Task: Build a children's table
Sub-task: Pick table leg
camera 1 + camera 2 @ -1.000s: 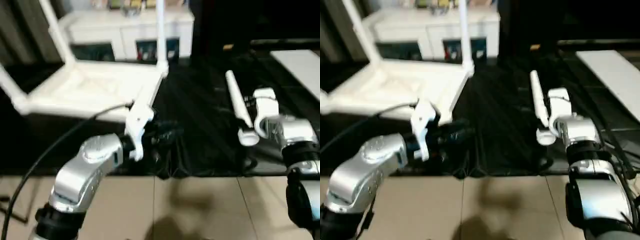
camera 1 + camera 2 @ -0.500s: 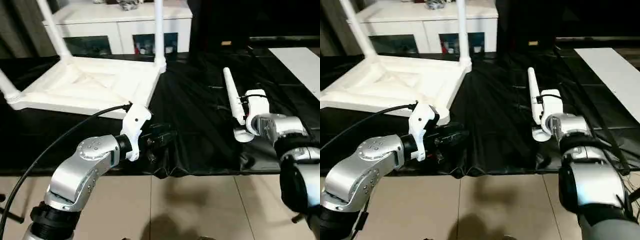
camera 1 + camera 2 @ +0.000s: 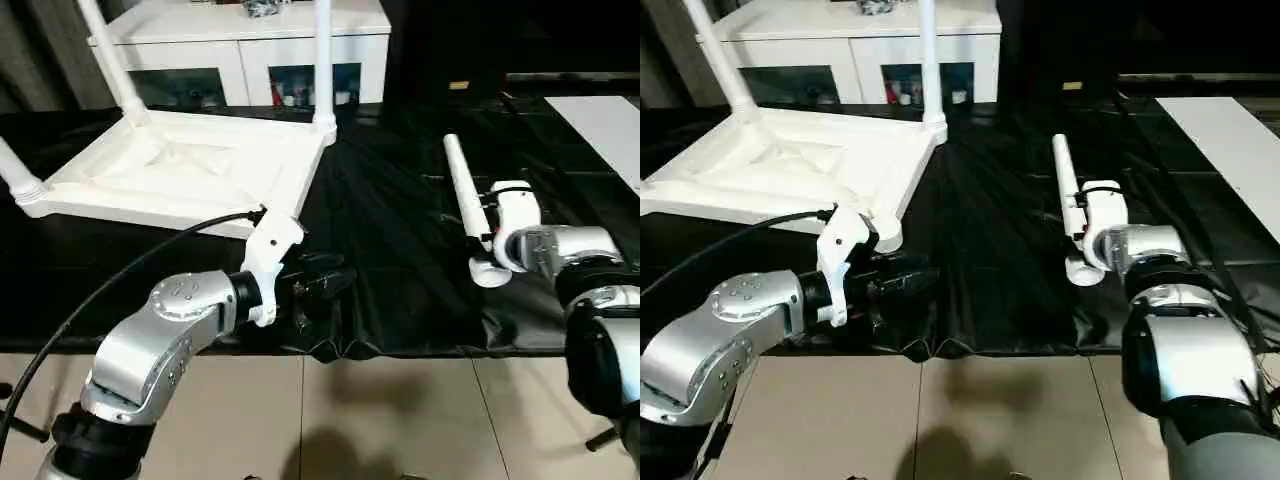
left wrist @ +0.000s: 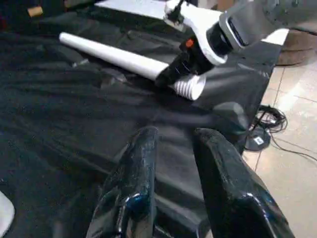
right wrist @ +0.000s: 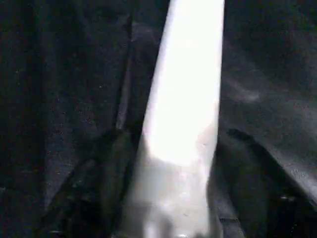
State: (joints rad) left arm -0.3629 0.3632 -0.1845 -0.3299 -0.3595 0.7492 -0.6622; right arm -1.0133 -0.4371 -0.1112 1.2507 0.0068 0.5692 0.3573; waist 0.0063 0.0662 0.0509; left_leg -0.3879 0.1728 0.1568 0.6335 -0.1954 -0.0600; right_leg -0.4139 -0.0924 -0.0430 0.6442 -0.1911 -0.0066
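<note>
Loose leg (image 3: 463, 188) lies between my right claw's (image 5: 171, 198) spread fingers, not yet clamped, long axis running straight away from me. Left claw (image 4: 173, 163), part open and empty, sits well aside, near the upturned tabletop's (image 3: 190, 170) empty corner.

Beige tile floor (image 3: 400, 410), white cabinet (image 3: 240, 40)

The left gripper (image 4: 171, 163) reaches forward at near left, fingers slightly apart and empty; the right gripper (image 5: 163, 163) straddles a leg (image 3: 462, 196).
</note>
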